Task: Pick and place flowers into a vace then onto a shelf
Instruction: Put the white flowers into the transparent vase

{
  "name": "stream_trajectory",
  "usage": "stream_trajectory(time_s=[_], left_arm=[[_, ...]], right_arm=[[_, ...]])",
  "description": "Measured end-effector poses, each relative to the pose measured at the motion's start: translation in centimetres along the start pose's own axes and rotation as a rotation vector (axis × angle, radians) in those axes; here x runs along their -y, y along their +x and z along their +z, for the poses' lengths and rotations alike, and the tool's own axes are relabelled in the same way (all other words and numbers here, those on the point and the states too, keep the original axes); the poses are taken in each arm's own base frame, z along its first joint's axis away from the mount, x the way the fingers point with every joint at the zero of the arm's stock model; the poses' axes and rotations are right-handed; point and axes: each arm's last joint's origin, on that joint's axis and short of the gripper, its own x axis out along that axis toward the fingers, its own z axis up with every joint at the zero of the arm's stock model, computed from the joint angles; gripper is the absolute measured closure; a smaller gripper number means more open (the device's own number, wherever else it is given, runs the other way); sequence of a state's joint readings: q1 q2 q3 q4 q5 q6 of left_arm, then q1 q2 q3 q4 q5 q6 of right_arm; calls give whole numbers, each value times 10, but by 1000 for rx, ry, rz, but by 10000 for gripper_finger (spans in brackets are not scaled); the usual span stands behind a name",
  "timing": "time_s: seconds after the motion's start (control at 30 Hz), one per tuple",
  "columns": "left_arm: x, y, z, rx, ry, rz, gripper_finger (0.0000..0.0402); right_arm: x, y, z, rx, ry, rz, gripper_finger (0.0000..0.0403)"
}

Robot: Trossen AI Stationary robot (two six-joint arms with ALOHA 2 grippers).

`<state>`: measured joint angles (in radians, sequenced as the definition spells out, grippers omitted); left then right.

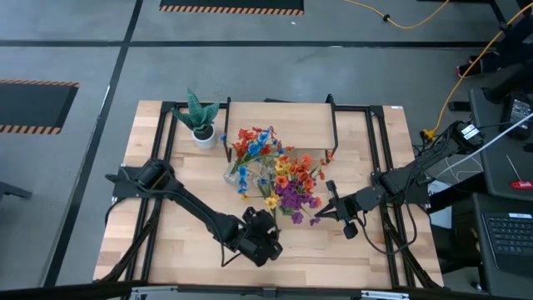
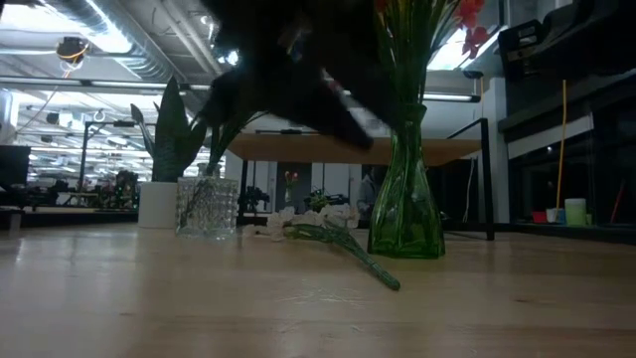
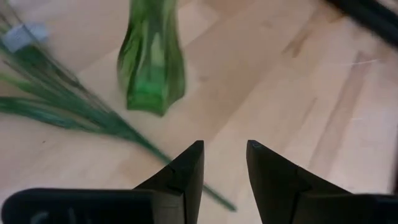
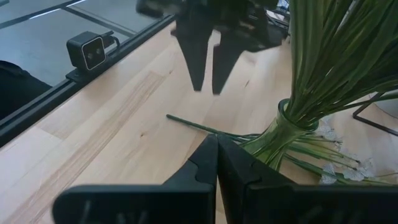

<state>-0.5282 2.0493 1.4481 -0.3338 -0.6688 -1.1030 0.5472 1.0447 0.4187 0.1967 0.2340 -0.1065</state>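
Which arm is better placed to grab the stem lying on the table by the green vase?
Probably the left. Its gripper is open and hangs right over the loose stem beside the green vase. The right gripper is shut and sits on the vase's other side.

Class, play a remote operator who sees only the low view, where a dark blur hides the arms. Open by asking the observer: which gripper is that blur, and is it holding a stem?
Observer: It is the left gripper, near the table's front edge; its fingers are open and empty.
Operator: Where is the right gripper?
Observer: The right gripper sits beside the green vase, fingers shut on nothing.
Operator: Are all flowers in the vase?
Observer: No. Loose flowers lie flat on the table beside it.
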Motion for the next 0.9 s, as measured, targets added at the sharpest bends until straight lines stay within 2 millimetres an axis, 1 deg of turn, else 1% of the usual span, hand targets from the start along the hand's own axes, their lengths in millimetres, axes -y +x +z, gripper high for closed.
stream_trajectory(time_s=[0.13,0.23,0.57,0.73,0.9], left_arm=[[-6,15,-6,-17,-16,41,288],[-9,23,-5,-28,-55,47,288],[-20,45,-8,-94,-105,87,288],[-26,54,-11,-135,-101,106,288],[-30,54,-11,-179,-88,124,288]], right_arm=[[0,0,0,0,0,0,393],[0,0,0,-1,0,0,393],[0,0,0,-5,-1,1,393],[0,0,0,-5,-1,1,393],[0,0,-1,-6,-1,1,393]])
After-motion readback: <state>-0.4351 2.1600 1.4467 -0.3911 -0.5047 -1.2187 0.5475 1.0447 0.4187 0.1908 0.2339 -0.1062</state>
